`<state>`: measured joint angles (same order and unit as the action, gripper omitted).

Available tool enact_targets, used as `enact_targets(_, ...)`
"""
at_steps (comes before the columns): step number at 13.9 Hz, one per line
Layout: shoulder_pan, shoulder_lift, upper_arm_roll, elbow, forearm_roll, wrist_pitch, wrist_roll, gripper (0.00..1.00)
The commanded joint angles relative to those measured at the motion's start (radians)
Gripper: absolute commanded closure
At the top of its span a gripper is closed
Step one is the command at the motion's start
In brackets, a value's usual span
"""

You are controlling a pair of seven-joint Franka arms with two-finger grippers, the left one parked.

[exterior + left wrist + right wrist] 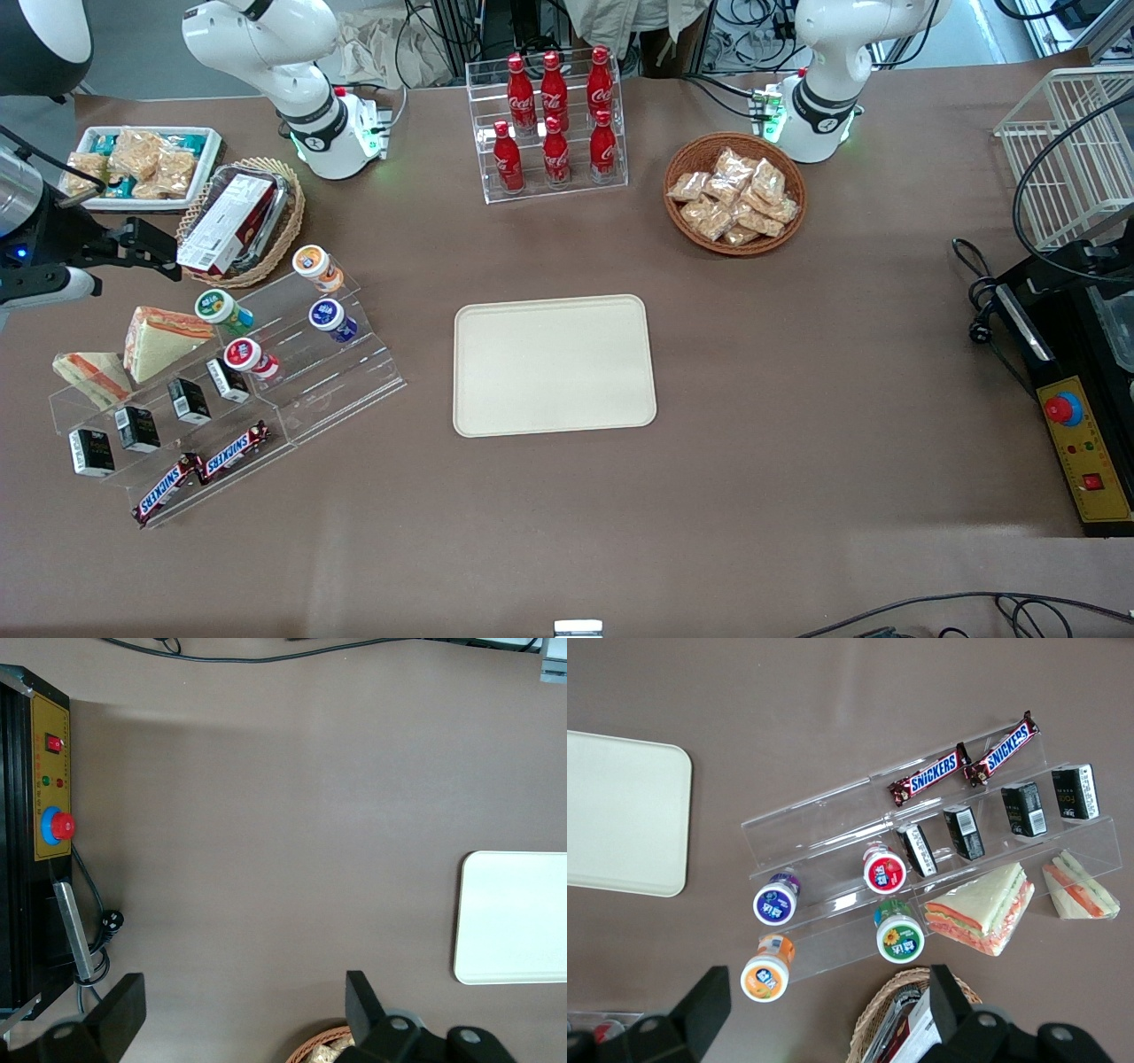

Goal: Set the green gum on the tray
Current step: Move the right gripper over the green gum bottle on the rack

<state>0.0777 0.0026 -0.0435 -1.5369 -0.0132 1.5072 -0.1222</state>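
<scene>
The green gum (pixel 217 308) is a small canister with a green-and-white lid. It lies on an upper step of a clear acrylic stand (pixel 337 381) and also shows in the right wrist view (pixel 900 937). The cream-beige tray (pixel 554 363) lies flat and bare at the table's middle; it shows in the right wrist view (pixel 620 815) and the left wrist view (pixel 523 921) too. My gripper (pixel 151 250) hangs open and empty above the table, beside a wicker basket (pixel 288 221) and farther from the front camera than the gum. In its wrist view (pixel 828 985) the gum lies just ahead of the open fingers.
The stand also holds an orange-lidded canister (pixel 314 266), a blue-lidded one (pixel 330 317), a red-lidded one (pixel 248 356), sandwiches (pixel 159 341), small black boxes (pixel 137 427) and Snickers bars (pixel 204 470). A white snack tray (pixel 208 155), a cola rack (pixel 554 124), a snack basket (pixel 735 195) and a control box (pixel 1085 452) stand around.
</scene>
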Motion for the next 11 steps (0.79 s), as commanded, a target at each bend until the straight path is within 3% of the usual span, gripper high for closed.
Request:
enact_targets(1, -0.001, -0.001, -0.004, 0.011, 0.012, -0.024, -0.016, 0.0)
enact_targets(3, -0.004, 0.0, -0.009, 0.009, 0.013, -0.025, -0.02, 0.0)
enact_targets(6, -0.009, -0.015, -0.036, -0.014, 0.013, -0.05, -0.206, 0.0)
enact_targets(11, -0.007, -0.191, -0.098, -0.294, 0.013, 0.091, -0.339, 0.0)
